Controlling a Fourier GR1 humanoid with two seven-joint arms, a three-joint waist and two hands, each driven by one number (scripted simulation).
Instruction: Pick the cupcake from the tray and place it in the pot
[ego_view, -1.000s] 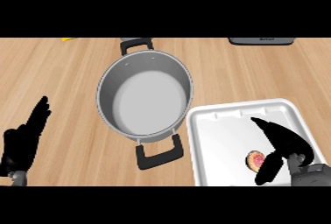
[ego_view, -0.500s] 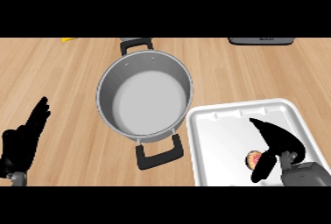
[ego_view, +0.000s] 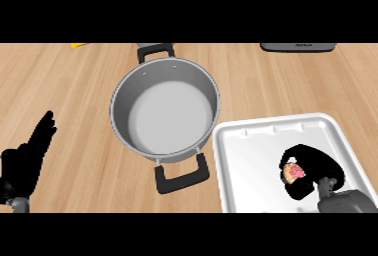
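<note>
Your right hand (ego_view: 316, 167) shows at lower right, fingers and thumb curled round the cupcake (ego_view: 294, 173), its grey forearm entering from the lower edge. Your left hand (ego_view: 26, 160) rests at the lower left edge, fingers straight and pointing up, holding nothing.

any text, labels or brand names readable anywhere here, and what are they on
Dark device at the counter's far edge: a small dark marking on its front, too small and blurred to read.
Pot: no text or marking visible.
Tray: no text; only plain moulded ridges along its far rim.
Cupcake, held in the right hand: pink top, no label.
Yellow object at the far edge: no text visible.
</note>
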